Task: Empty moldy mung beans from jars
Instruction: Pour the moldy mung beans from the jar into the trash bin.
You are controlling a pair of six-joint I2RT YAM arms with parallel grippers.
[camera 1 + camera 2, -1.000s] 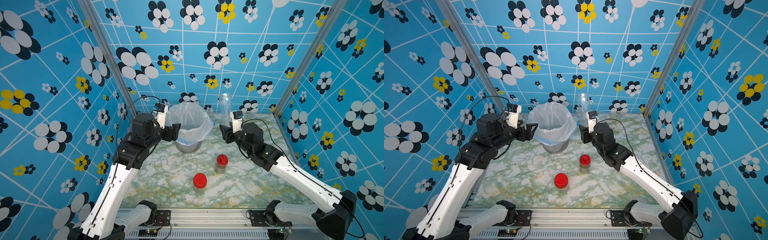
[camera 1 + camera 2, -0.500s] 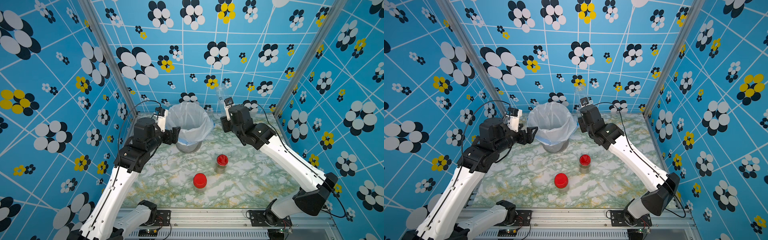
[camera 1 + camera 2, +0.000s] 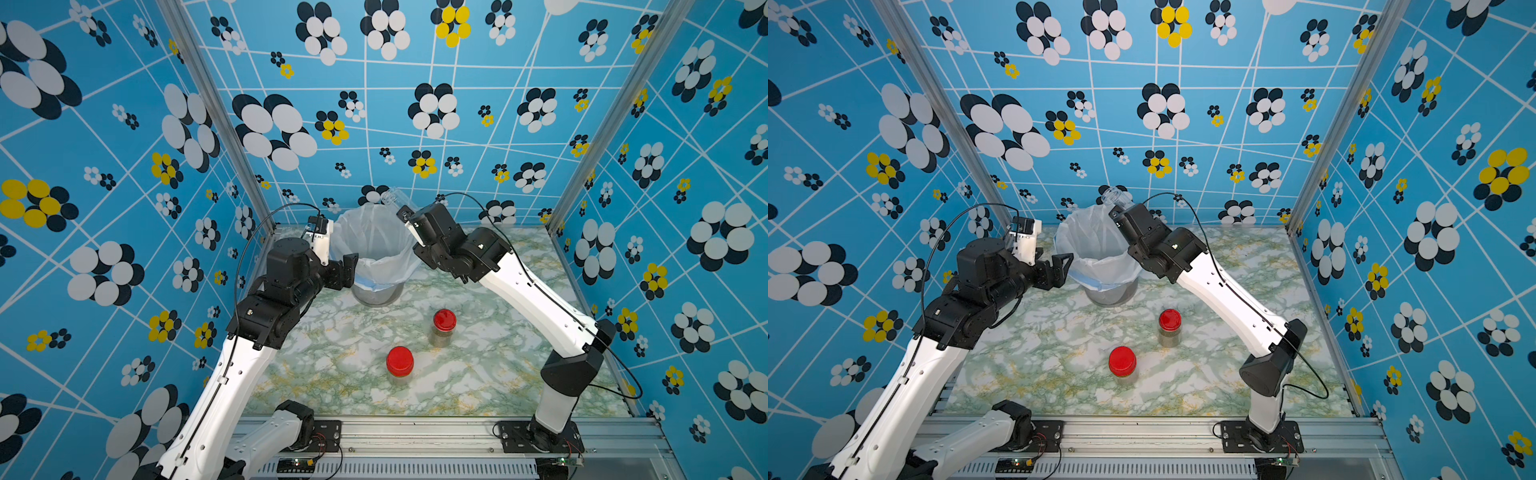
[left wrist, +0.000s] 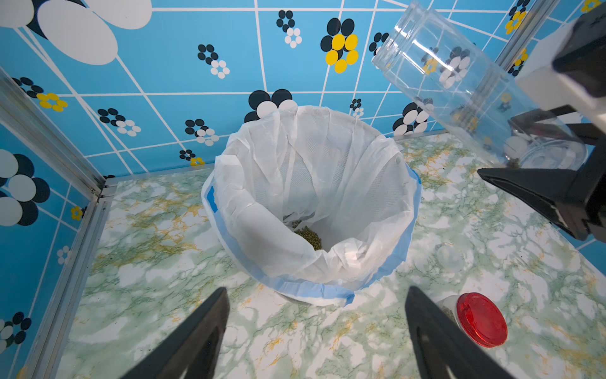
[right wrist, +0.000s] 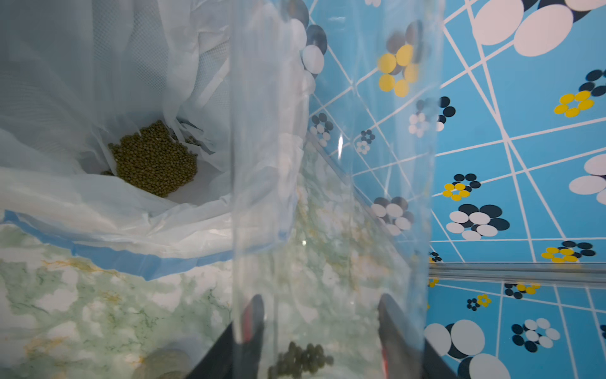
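Your right gripper [image 5: 321, 311] is clamped on the tall jar [image 4: 459, 92] beside the bin [image 3: 376, 296], mouth tilted upward, so a few mung beans [image 5: 301, 359] sit trapped at its base; most lie in the bag [image 4: 328, 157]. Your left gripper [image 4: 316, 290] hangs spread and empty nearby.

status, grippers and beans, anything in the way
Left gripper open, empty. Right gripper shut on tall jar, few mung beans left inside; most in bin. Nothing blocking.
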